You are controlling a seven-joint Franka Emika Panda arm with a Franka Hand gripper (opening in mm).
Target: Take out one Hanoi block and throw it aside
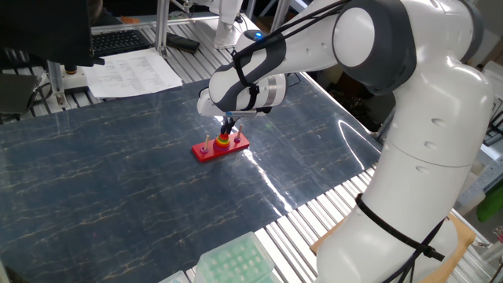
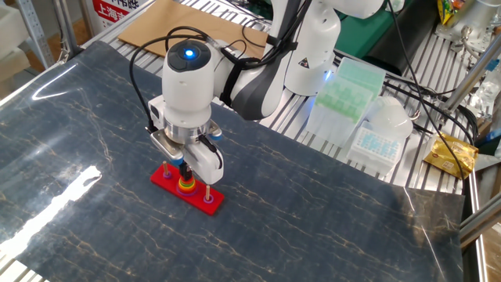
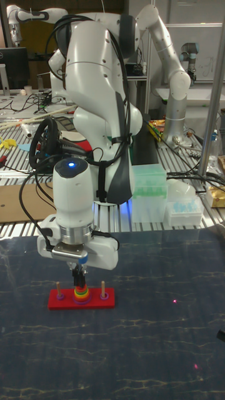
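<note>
The claw (image 3: 78,278) hangs right over the middle peg, fingers down around the top of the ring stack, and they have pinched in. The Hanoi block (image 3: 79,289), the little red ring, sits atop the stack on the red base (image 3: 107,301). Risk: a lift off the peg's line could drag the whole base along the surface (image 2: 313,227), or catch the yellow ring (image 3: 79,292) too.

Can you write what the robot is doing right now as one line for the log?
pincer: low over middle peg, pinched in | Hanoi block: on stack | red base: on table
</note>
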